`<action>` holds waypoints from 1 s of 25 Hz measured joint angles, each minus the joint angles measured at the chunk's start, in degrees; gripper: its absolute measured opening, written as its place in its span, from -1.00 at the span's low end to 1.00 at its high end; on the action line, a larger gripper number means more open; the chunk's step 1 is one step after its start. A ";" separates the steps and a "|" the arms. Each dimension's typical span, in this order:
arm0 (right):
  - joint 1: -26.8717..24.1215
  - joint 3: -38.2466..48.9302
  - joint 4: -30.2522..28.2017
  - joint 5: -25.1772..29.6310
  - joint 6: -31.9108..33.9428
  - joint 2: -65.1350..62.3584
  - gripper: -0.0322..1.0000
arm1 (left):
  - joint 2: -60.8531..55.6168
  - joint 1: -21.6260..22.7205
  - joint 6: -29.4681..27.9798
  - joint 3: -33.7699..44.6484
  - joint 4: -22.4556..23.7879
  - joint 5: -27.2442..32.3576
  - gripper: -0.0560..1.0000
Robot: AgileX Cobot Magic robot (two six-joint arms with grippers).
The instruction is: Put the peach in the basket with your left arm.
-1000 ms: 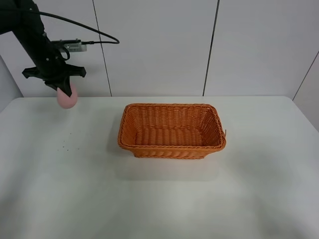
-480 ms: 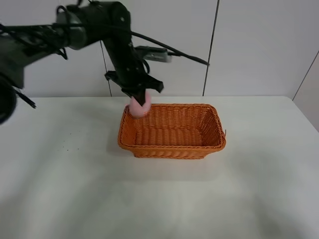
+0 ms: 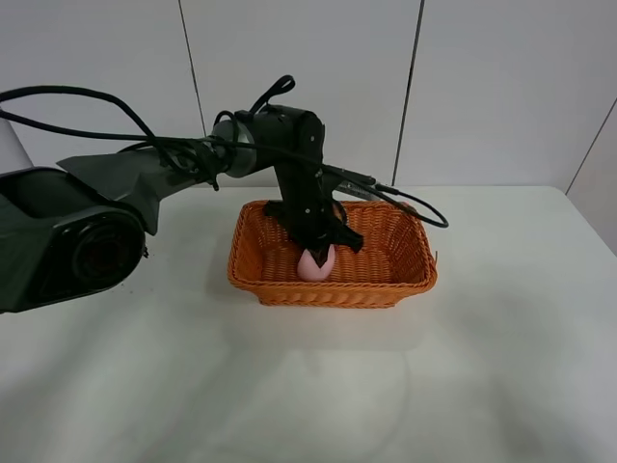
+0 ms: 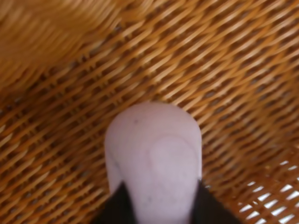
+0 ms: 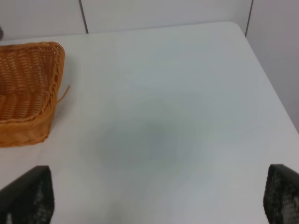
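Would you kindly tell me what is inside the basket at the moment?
Inside the basket is the peach, gripped by the left hand, over the woven floor. Peach and hand hide the spot beneath, so whether it touches the floor cannot be seen.

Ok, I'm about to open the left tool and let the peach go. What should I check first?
1. Peach gripped by left tool: ok, a finger on each side.
2. Peach inside the basket walls: ok.
3. Peach resting on the basket floor: cannot tell.
4. Basket flat on the table: ok.
5. Right tool away from the basket: ok, open above the table.
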 joint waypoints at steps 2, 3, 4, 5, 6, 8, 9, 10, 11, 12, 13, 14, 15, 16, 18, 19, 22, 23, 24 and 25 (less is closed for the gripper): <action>0.00 0.00 0.00 0.00 0.00 0.00 0.41 | 0.11 0.00 0.00 0.00 0.04 0.96 0.22; 0.00 0.00 0.00 0.00 0.00 0.00 0.41 | 0.11 0.00 0.00 0.00 0.04 1.29 0.38; 0.00 0.00 0.00 0.00 0.00 0.00 0.41 | 0.11 0.00 0.00 0.00 0.04 1.67 0.53; 0.00 0.00 0.00 0.00 0.00 0.00 0.41 | 0.11 0.00 0.00 0.00 0.04 2.17 0.62; 0.00 0.00 0.00 0.00 0.00 0.00 0.41 | 0.11 0.00 0.00 -0.19 0.04 2.63 0.67; 0.00 0.00 0.00 0.00 0.00 0.00 0.41 | -0.07 0.00 0.00 -0.40 0.04 3.67 0.72; 0.00 0.00 0.00 0.00 0.00 0.00 0.41 | -0.42 0.00 0.00 -0.40 0.04 4.31 0.73; 0.00 0.00 0.00 0.00 0.00 0.00 0.41 | -0.93 0.05 0.00 -0.40 0.12 4.94 0.74; 0.00 0.00 0.00 0.00 0.00 0.00 0.41 | -1.79 0.17 0.00 -0.40 0.06 5.36 0.74; 0.00 0.00 0.00 0.00 0.00 0.00 0.41 | -2.67 0.30 0.00 -0.47 0.06 5.89 0.75; 0.00 0.00 0.00 0.00 0.00 0.00 0.41 | -3.88 0.55 0.00 -0.77 -0.01 6.02 0.75; 0.00 0.00 0.00 0.00 0.00 0.00 0.41 | -5.12 0.92 0.00 -1.32 -0.10 6.07 0.75; 0.00 0.00 0.00 0.00 0.00 0.00 0.41 | -6.40 1.34 0.00 -1.81 -0.10 6.14 0.75; 0.00 0.00 0.00 0.00 0.00 0.00 0.41 | -7.49 1.93 0.00 -2.31 -0.10 6.19 0.75; 0.00 0.00 0.00 0.00 0.00 0.00 0.41 | -9.75 3.37 0.00 -2.77 -0.10 6.20 0.75; 0.00 0.00 0.00 0.00 0.00 0.00 0.41 | -10.41 4.05 0.00 -2.82 -0.10 6.20 0.75; 0.00 0.00 0.00 0.00 0.00 0.00 0.41 | -11.11 6.83 0.00 -2.88 -0.01 6.20 0.75; 0.00 0.00 0.00 0.00 0.00 0.00 0.41 | -11.11 7.66 0.00 -2.75 -0.01 6.20 0.75; 0.00 0.00 0.00 0.00 0.00 0.00 0.41 | -11.11 8.76 0.00 -2.60 -0.01 6.20 0.75; 0.00 0.00 0.00 0.00 0.00 0.00 0.41 | -11.11 9.93 0.00 -2.37 0.07 6.20 0.75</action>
